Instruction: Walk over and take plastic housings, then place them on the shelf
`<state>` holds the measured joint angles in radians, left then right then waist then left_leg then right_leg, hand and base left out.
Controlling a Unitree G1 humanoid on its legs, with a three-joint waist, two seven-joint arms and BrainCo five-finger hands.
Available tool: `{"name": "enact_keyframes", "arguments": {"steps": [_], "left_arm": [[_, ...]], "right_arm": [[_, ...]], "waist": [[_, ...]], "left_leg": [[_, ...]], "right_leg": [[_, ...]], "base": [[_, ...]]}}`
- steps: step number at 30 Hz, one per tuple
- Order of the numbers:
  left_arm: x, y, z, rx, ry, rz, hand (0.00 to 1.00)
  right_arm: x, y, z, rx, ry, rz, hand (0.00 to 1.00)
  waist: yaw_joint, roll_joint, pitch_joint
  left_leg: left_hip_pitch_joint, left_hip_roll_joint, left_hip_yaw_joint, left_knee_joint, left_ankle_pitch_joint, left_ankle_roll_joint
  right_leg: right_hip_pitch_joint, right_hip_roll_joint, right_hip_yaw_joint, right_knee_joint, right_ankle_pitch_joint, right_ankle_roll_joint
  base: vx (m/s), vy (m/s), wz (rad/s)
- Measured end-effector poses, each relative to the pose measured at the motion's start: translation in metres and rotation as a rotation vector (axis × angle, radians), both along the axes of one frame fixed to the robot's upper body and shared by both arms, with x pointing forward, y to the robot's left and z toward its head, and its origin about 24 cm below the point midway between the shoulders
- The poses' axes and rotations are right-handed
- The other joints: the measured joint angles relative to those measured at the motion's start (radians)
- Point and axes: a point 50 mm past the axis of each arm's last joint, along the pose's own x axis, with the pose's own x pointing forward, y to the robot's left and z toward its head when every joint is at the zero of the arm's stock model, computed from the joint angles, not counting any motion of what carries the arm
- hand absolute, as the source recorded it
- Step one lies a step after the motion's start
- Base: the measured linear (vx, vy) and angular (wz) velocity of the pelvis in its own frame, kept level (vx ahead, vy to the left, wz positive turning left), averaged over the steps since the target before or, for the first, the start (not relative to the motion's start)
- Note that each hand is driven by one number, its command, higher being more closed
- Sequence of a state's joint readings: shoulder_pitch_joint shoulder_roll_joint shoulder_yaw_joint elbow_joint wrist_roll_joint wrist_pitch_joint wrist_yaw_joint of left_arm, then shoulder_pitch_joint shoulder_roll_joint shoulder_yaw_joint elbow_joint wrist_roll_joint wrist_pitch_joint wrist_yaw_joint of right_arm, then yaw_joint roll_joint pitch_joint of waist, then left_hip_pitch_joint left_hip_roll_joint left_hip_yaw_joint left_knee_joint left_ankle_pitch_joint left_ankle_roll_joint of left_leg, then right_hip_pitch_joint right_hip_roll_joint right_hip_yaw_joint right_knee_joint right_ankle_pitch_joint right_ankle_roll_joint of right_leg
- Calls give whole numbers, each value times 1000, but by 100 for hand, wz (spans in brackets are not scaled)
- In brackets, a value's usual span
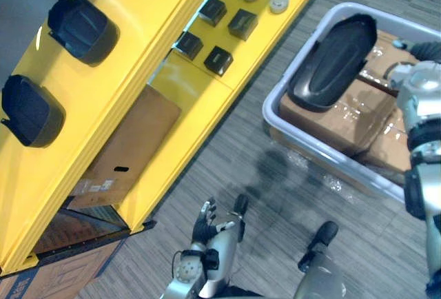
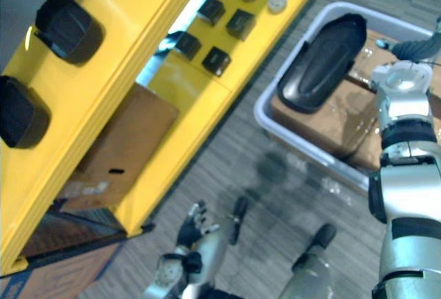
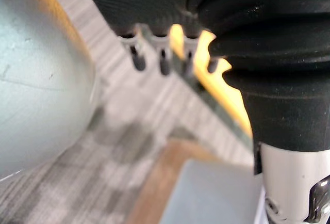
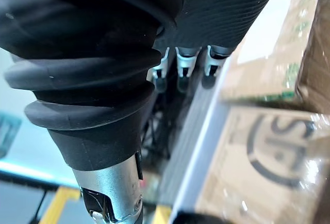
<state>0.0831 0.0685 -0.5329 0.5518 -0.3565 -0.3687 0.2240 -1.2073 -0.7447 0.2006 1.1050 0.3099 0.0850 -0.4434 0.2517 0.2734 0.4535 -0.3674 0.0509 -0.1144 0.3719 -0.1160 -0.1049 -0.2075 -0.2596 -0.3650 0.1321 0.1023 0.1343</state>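
A long black plastic housing (image 1: 334, 61) lies tilted on cardboard boxes (image 1: 358, 116) inside a pale grey bin (image 1: 303, 140) on the floor at the right. Two more dark housings (image 1: 81, 29) (image 1: 31, 109) rest on the top of the yellow shelf (image 1: 138, 58) at the left. My right hand (image 2: 408, 48) hovers over the bin's far right side, a little apart from the housing, its fingers (image 4: 180, 74) relaxed and holding nothing. Low at the bottom centre, my left hand (image 1: 205, 222) hangs open above the carpet.
Small black boxes (image 1: 242, 23) and grey discs (image 1: 279, 3) sit on a lower yellow shelf level. A flat cardboard box (image 1: 127, 151) lies under the shelf. Grey carpet (image 1: 227, 161) separates the shelf from the bin.
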Motion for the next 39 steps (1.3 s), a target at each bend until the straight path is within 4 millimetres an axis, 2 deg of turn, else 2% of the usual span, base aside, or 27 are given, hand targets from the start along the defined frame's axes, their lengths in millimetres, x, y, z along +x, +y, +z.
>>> {"name": "enact_keyframes", "arguments": {"steps": [10, 13, 15, 20, 25, 26, 35, 39], "left_arm": [[1, 0, 0, -33, 7, 9, 0], [2, -1, 1, -40, 2, -7, 0], [3, -1, 2, -42, -3, -15, 0], [5, -2, 3, -42, -8, -15, 0], [7, -1, 3, -59, -1, 1, 0], [7, -2, 3, -59, -1, 0, 0], [7, -6, -1, -43, 21, -35, 0], [8, -6, -2, -40, 21, -36, 0]], "right_arm": [[10, 16, -17, -40, 105, 120, 0], [10, 15, -21, -34, 124, 113, 0], [8, 9, -34, -11, 191, 87, 0], [4, 3, -48, 20, 280, 42, 0], [3, 0, -55, 33, 317, 25, 0], [3, 0, -55, 33, 321, 27, 100], [-5, -16, -52, 3, 392, 43, 100], [-7, -20, -52, -33, 437, 15, 100]], "waist": [[15, 0, 0], [23, 3, -2], [34, 3, -2], [46, 4, -3], [55, 5, -3], [57, 5, -3], [65, 27, -20], [68, 28, -21]], "left_leg": [[-7, -6, -17, -2, 0, 0], [-24, -8, -24, 0, 0, 0], [-26, -10, -28, 3, 0, 0], [-42, -14, -44, 18, -3, -4], [-50, -14, -45, 24, -4, -5], [-50, -13, -45, 24, -4, -5], [-54, -10, -45, 21, -4, -5], [-54, -11, -46, 20, -4, -6]], "right_leg": [[-3, -8, -19, 21, -21, 2], [-17, -9, -25, 26, -24, 2], [-19, -12, -29, 36, -32, 3], [-27, -17, -44, 57, -46, 3], [-40, -20, -43, 75, -52, 1], [-42, -20, -43, 76, -53, 1], [-54, -20, -42, 91, -62, -1], [-55, -22, -43, 97, -68, 0]], "base": [[10, 6, 6], [26, 6, 6], [30, 3, 5], [12, -1, 10], [0, 0, 0], [0, 0, 0], [0, 0, 0], [0, 0, 0]]}}
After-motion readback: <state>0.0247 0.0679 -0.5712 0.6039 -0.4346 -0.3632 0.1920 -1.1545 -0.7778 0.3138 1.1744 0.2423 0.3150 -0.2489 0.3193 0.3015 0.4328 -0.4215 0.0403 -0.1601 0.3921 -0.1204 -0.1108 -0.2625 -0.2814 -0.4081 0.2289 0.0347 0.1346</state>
